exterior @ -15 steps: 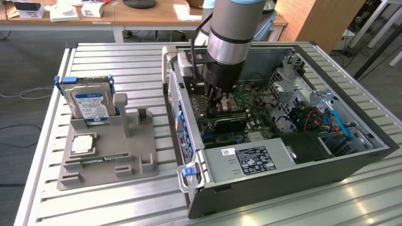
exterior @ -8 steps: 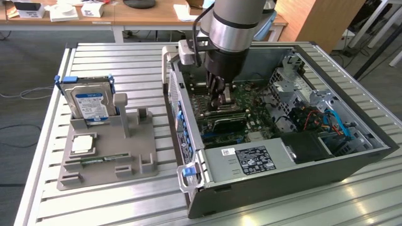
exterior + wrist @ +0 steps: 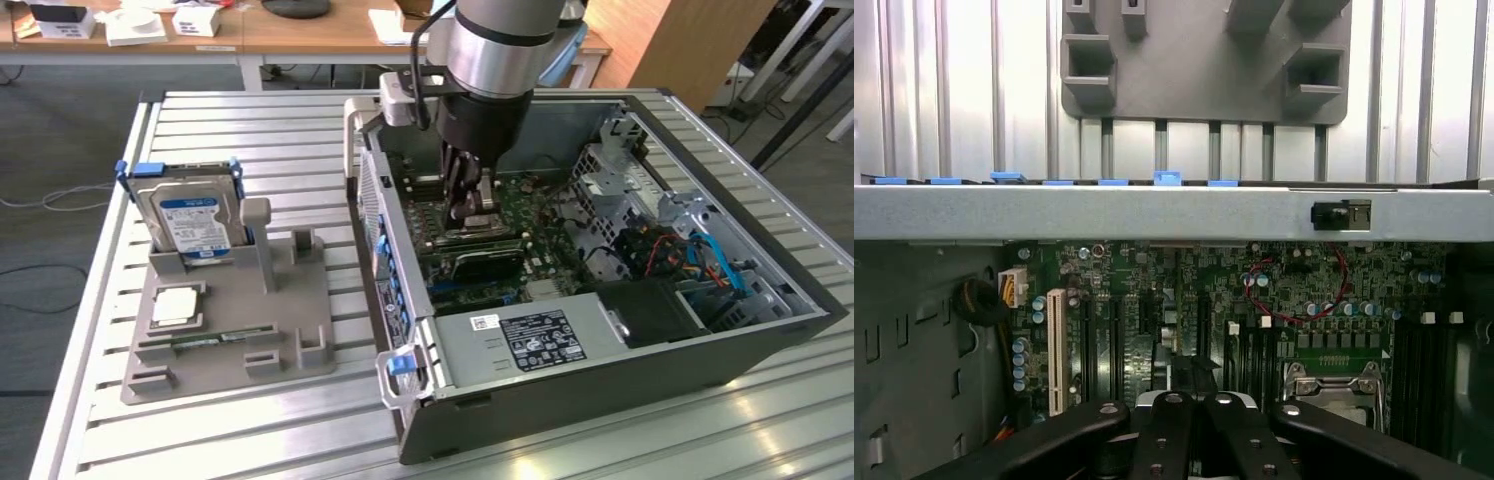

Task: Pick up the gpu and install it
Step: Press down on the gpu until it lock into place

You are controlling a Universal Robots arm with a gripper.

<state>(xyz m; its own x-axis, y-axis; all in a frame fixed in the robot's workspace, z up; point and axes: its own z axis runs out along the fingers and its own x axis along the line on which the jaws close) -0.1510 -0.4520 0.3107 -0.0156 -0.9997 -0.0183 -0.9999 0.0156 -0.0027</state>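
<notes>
The black two-fingered gripper [image 3: 470, 212] hangs inside the open grey computer case [image 3: 721, 365], its fingers drawn fully together over the green motherboard [image 3: 534, 235]. The gpu, a flat dark card with a rounded black cooler [image 3: 481, 265], lies just below it at six o'clock; the fingers do not grasp it.

One open computer case [image 3: 601, 330] lies on the slatted table [image 3: 200, 440]. One grey fixture stand [image 3: 234, 340] sits at the case's 9 o'clock. It carries one hard drive [image 3: 194, 222], one processor chip [image 3: 176, 306] and one memory stick [image 3: 207, 340]. One gpu [image 3: 483, 263] sits inside the case. One robot arm [image 3: 501, 45] with one gripper [image 3: 470, 205] is present.
</notes>
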